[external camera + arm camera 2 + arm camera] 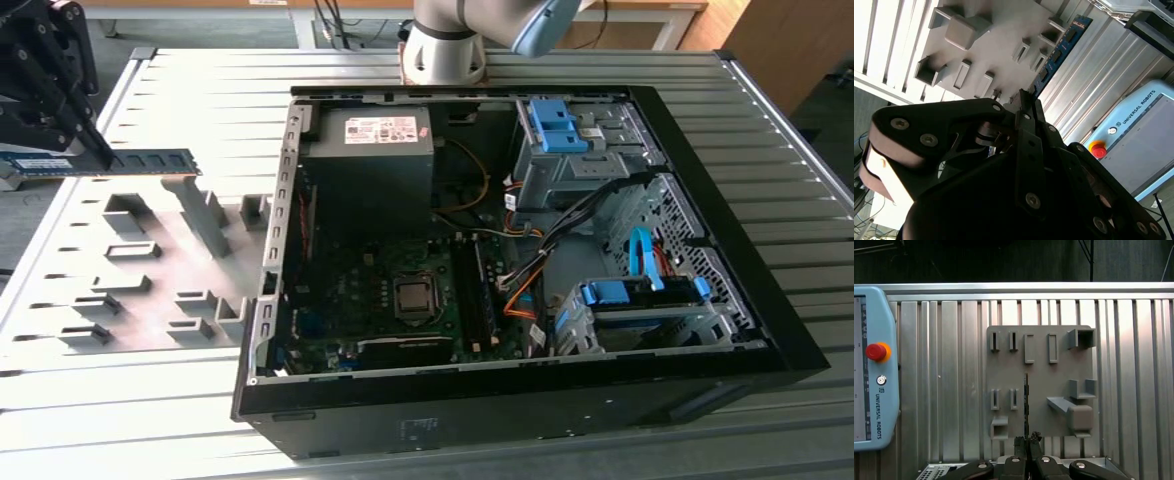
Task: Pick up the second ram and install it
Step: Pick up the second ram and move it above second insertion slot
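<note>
**Step in hand.** The pick-up was judged complete; the installation was not yet done.

**Claw.** The claw [104, 158] was clamped on the second ram [160, 160] near its mid-length, and the stick was held level and on edge.

**Location of the part.** In the exterior view the claw and stick were found at about 10 o'clock of the frame, over the far edge of the grey fixture plate [147, 290]. The stick appeared clear of the plate's holder blocks. In the first wrist view it was seen edge-on as a thin dark line over the plate. In the second wrist view its blue board with black chips was seen running away from the claw.

**Target.** The open computer case [534, 420] was laid on the bench [134, 420] at 3 o'clock of the fixture plate, well apart from the claw. The memory slots [477, 290] were seen as long dark channels at 3 o'clock of the processor socket [415, 296]. Whether any slot was already filled could not be told.

**Requirement (judgement).**
- The stick would have to be carried over the case wall.
- It would have to be kept clear of the cables [527, 270] just beside the slots.
- It would have to be turned, since the slots ran from 12 to 6 o'clock while the stick lay from 9 to 3 o'clock.
- It would have to be pressed in squarely; a tilted entry was considered likely to jam.
</note>
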Tool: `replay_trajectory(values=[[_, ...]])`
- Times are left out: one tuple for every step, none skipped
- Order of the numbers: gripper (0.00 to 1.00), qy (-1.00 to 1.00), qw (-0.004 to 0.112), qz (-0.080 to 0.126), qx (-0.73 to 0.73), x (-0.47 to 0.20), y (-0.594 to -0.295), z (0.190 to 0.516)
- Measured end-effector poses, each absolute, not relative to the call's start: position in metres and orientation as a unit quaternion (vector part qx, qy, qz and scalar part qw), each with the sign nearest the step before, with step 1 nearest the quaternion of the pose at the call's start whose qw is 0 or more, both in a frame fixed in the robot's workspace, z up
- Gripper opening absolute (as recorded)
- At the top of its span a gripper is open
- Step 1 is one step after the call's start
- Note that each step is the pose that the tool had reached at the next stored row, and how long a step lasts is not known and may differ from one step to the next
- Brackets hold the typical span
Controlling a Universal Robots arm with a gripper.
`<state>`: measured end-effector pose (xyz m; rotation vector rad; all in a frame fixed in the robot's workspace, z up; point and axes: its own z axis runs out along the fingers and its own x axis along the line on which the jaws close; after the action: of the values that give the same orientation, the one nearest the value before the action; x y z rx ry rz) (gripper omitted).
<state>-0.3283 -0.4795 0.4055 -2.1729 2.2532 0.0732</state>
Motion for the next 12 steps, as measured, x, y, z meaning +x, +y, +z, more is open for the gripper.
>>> replay_trajectory(values=[[0.14,0.72,0.005,0.023,-0.694,-0.3279,-0.4795,0.4055],[0.14,0.72,0.005,0.023,-0.694,-0.3276,-0.4795,0.4055],[0.14,0.72,0.005,0.023,-0.694,-0.3273,-0.4795,0.4055],[0.14,0.72,0.005,0.023,-0.694,-0.3269,-0.4795,0.4055],[0.14,0.72,0.005,0.023,-0.694,-0.3266,-0.4795,0.4055],[0.14,0.72,0.005,0.023,-0.694,-0.3263,-0.4795,0.4056],[0.14,0.72,0.005,0.023,-0.694,-0.326,-0.4795,0.4055],[0.14,0.72,0.005,0.023,-0.694,-0.3256,-0.4795,0.4055],[0.14,0.72,0.005,0.023,-0.694,-0.3253,-0.4795,0.4055],[0.14,0.72,0.005,0.023,-0.694,-0.3249,-0.4795,0.4055],[0.14,0.72,0.005,0.023,-0.694,-0.3245,-0.4795,0.4055],[0.14,0.72,0.005,0.023,-0.694,-0.3242,-0.4795,0.4055]])
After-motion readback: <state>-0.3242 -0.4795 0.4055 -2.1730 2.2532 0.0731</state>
